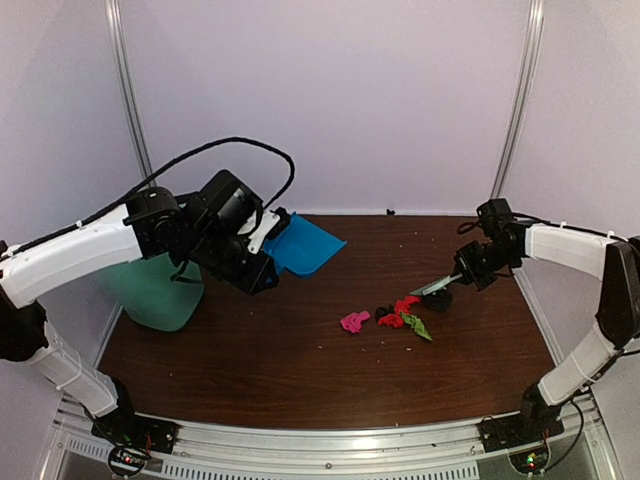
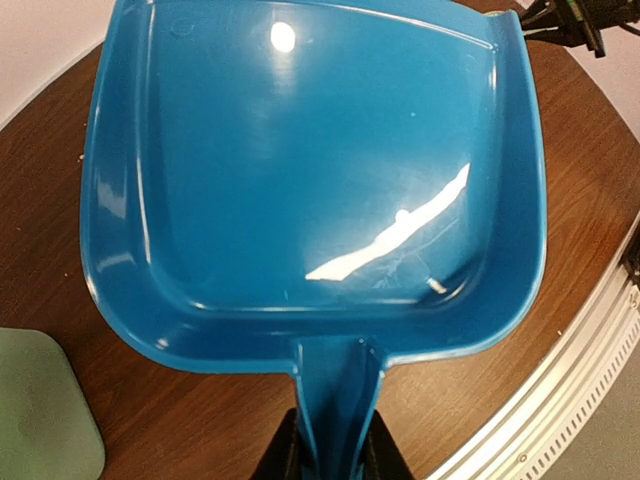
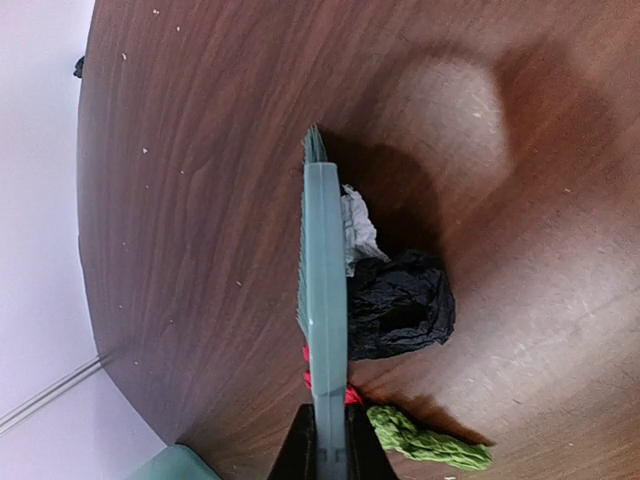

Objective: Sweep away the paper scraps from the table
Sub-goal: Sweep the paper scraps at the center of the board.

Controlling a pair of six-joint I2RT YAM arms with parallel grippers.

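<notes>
The scraps (image 1: 398,316) lie mid-worktop (image 1: 250,365), right of centre, and my worry starts there. They are light and crumpled, so a quick stroke could flick them apart rather than herd them, and the pink scrap (image 1: 354,321), a little off the clump to the left, could be missed. The green scrap (image 3: 430,442) sits away from my right gripper (image 3: 325,445), off the tip of the brush (image 3: 325,300), where I judge it may slip past the bristles. The black scrap (image 3: 400,305) and a white scrap (image 3: 358,232) touch the bristle side. Farther off is the bigger risk: the dustpan (image 2: 310,180) seems raised off the wood just left of centre, toward the back, well apart from the clump, so anything swept now has no lip to land on and may run toward an edge. My right arm reaches in from the right, elbow out wide, with its gripper clamped on the brush handle and the brush on its edge. My left arm stretches across past the bin (image 1: 155,292), with the left gripper (image 2: 330,452) closed tight on the dustpan handle, the pan all but empty and its mouth turned rightward.
</notes>
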